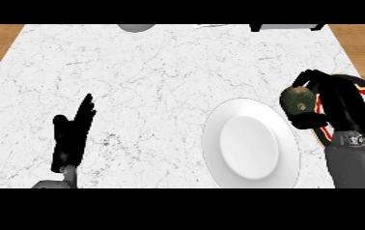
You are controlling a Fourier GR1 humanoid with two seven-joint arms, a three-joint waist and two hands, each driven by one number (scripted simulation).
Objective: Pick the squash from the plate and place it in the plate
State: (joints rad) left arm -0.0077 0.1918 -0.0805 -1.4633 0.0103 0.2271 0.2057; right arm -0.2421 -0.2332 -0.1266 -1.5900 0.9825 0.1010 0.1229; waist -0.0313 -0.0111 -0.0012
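Squash (297, 101), dark green and rounded, sits in the curl of the right hand (335, 103) at the right side of the counter (143, 79), just past the right rim of the white plate (249, 144). The black fingers wrap over its top and the thumb closes under it, so the hand is holding the squash. Whether it is lifted off whatever lies below cannot be told for sure. A sliver of a red-rimmed plate (327, 130) shows under the right forearm, mostly hidden; this looks like the place the squash is going to.

The step in hand appears to be the carry to the red-rimmed plate. To do it well, the hand should keep its curl unchanged, travel rightward until the squash is over the plate's flat centre rather than its sloped rim, then lower until the squash rests before the fingers ease apart. A rounded squash may roll if let go on the slope.

The left hand (71, 135) rests near the lower left, fingers straight and up, holding nothing.
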